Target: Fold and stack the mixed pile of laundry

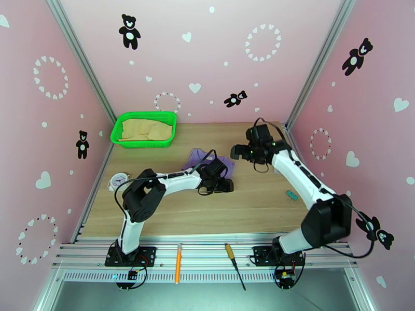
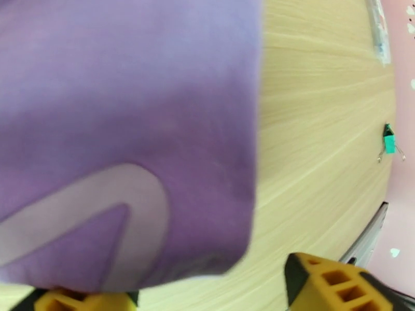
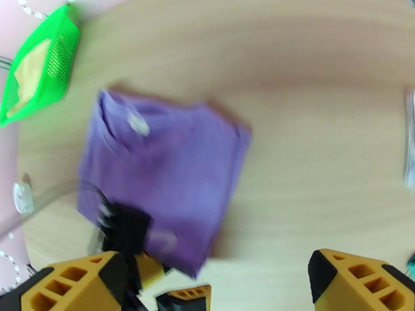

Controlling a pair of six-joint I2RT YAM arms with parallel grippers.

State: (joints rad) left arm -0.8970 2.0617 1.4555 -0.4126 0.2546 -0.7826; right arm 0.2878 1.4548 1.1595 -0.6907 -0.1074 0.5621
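Note:
The lavender-purple shirt (image 1: 205, 160) lies folded flat on the wooden table, its pale print (image 2: 104, 203) close up in the left wrist view. My left gripper (image 1: 222, 181) sits low at the shirt's near right corner, open, with one finger (image 2: 67, 300) under the cloth edge and the other finger (image 2: 332, 281) over bare wood. The right gripper (image 1: 239, 151) hovers open above the table just right of the shirt (image 3: 166, 172), its fingers (image 3: 358, 278) wide apart and empty. The tan-beige garment (image 1: 146, 130) lies in the green basket (image 1: 120, 137).
The green mesh basket (image 3: 49, 73) stands at the back left. A white alarm clock (image 1: 118, 181) sits left of the shirt and a small green clip (image 1: 292, 195) to the right. An orange pen (image 1: 178, 263) and a screwdriver (image 1: 233, 265) rest on the front rail.

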